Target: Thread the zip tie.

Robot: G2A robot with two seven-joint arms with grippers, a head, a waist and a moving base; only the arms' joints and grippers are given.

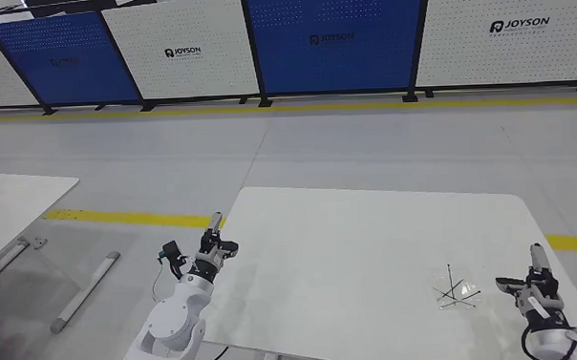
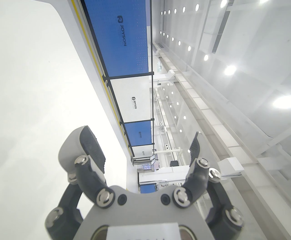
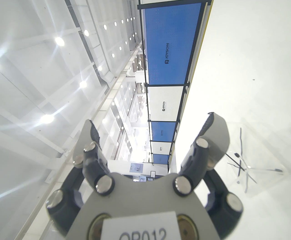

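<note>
Left gripper [image 1: 222, 235] sits at the 9 o'clock edge of the table [image 1: 368, 254], with its arm rising from below. Jaws spread wide, nothing held. Right gripper [image 1: 521, 269] is at the 3 o'clock edge, jaws also wide apart and empty. Two arms, two grippers. Black zip ties [image 1: 454, 291] lie crossed on a clear sheet [image 3: 261, 147], near the right gripper at its 9 o'clock. Exact count unclear.

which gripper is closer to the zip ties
The right gripper, open just beside the zip ties near the right edge of the table; the left gripper sits at the opposite edge, far from them.
</note>
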